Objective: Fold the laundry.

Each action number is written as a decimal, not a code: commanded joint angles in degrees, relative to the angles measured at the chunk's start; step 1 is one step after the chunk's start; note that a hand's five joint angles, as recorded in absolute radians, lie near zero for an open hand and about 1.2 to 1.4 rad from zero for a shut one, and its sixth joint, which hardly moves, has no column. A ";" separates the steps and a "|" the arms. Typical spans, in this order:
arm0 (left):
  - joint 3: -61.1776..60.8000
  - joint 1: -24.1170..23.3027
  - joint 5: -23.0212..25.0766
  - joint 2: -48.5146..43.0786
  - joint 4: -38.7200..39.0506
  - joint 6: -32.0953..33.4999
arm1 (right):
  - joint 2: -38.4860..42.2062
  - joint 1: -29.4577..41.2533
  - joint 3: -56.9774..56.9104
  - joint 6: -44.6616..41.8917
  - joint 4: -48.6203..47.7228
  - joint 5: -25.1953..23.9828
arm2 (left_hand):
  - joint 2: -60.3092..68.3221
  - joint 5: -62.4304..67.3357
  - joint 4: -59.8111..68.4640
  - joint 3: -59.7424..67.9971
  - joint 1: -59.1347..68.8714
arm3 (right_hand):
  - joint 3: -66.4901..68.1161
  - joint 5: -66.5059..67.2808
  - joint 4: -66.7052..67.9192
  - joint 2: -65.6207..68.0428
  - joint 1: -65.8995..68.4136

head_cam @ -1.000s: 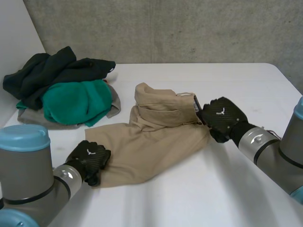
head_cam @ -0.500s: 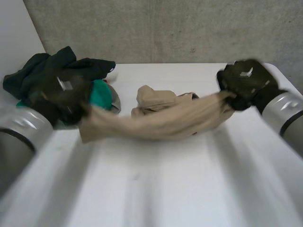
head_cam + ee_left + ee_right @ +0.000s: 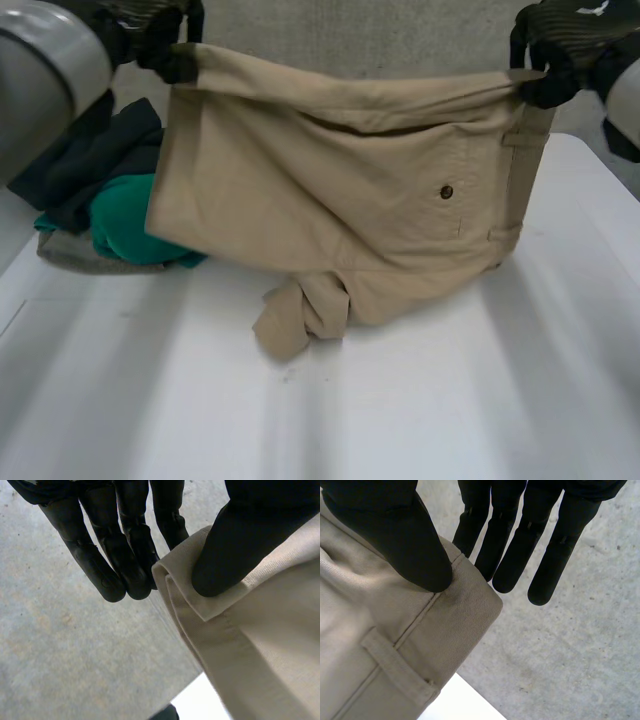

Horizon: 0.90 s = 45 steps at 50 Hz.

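Holding tan trousers (image 3: pixel 340 210) up over the worktop (image 3: pixel 450 400), my left hand (image 3: pixel 160 30) and right hand (image 3: pixel 560 50) are partly cut off; the trousers half hide a clothes pile (image 3: pixel 110 215) at far left. Left wrist: thumb and fingers (image 3: pixel 125 565) pinch one top corner. Right wrist: fingers (image 3: pixel 515 545) and thumb pinch the waistband corner.

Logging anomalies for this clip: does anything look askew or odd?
The tan trousers, pinched at their top corners by the left hand and right hand, hang with their lower end bunched and twisted on the table.

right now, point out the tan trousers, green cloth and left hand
tan trousers (image 3: pixel 330 200), head view, seat panel
green cloth (image 3: pixel 125 225), head view, rounded front
left hand (image 3: pixel 92 560), left wrist view, a finger
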 commanded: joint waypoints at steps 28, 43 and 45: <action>-13.97 0.89 0.46 -4.10 28.69 -9.81 | 5.44 3.12 12.40 3.11 -27.56 9.71 | 11.55 13.19 11.59 12.11 16.29 | 11.99 13.30 11.75 13.59 20.07; -42.72 0.10 3.72 -2.36 19.75 8.36 | 9.49 3.21 31.92 -10.94 -21.69 5.23 | 11.55 13.19 11.59 12.11 16.29 | 11.99 13.30 11.75 13.59 20.07; -43.87 0.01 3.37 -0.68 16.40 10.31 | 8.17 3.30 32.45 -12.18 -19.13 5.23 | 11.55 13.19 11.59 12.11 16.29 | 11.99 13.30 11.75 13.59 20.07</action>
